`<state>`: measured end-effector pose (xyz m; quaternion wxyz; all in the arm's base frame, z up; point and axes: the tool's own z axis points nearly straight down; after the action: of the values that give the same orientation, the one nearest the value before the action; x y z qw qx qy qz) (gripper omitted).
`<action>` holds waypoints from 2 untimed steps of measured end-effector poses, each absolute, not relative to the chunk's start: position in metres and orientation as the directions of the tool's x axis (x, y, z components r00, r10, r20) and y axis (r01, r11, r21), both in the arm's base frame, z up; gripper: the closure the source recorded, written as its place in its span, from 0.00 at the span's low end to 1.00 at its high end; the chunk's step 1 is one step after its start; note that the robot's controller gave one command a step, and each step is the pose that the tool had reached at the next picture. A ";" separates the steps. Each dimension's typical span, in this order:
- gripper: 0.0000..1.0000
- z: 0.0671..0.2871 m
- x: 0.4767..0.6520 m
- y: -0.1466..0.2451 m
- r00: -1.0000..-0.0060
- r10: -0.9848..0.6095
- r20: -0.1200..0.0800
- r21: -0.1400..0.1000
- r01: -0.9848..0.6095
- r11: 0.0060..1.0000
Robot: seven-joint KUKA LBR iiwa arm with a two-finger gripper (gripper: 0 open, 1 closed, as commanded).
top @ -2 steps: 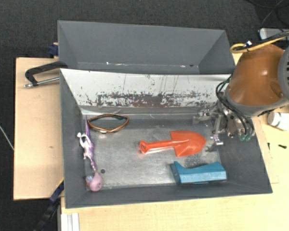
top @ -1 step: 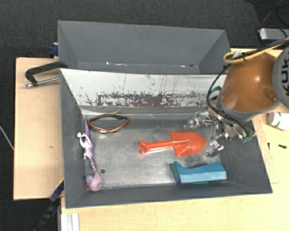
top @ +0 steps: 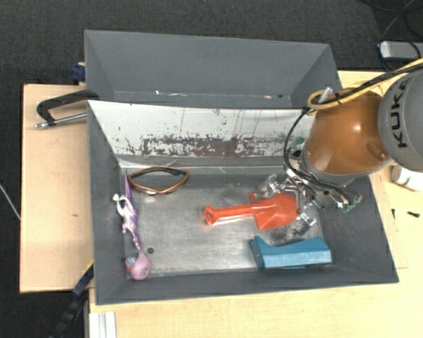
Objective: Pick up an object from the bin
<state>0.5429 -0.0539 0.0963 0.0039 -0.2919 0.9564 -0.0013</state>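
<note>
The bin [top: 104, 210] is grey sheet metal. Its sloping walls look matt and even, its floor has a dull brushed sheen, and its pale back wall is scratched and flecked with rust-brown marks. The orange-red scoop [top: 243, 214] looks like smooth plastic with a slight gloss. The blue block [top: 292, 253] is matt. The thin brown loop [top: 155, 169] has a faint shine. The pink and purple toy [top: 136, 265] looks like smooth plastic. The gripper [top: 296, 204] is bare, glinting metal, and the orange cover [top: 342, 139] above it is smooth and glossy.
</note>
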 end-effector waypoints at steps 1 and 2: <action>1.00 0.075 0.546 -0.027 -0.979 -0.202 -0.005 -0.001 -0.202 0.979; 1.00 0.075 0.546 -0.027 -0.979 -0.202 -0.005 -0.001 -0.202 0.979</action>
<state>0.5465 -0.0272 0.0751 0.0023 -0.1015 0.9948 -0.0001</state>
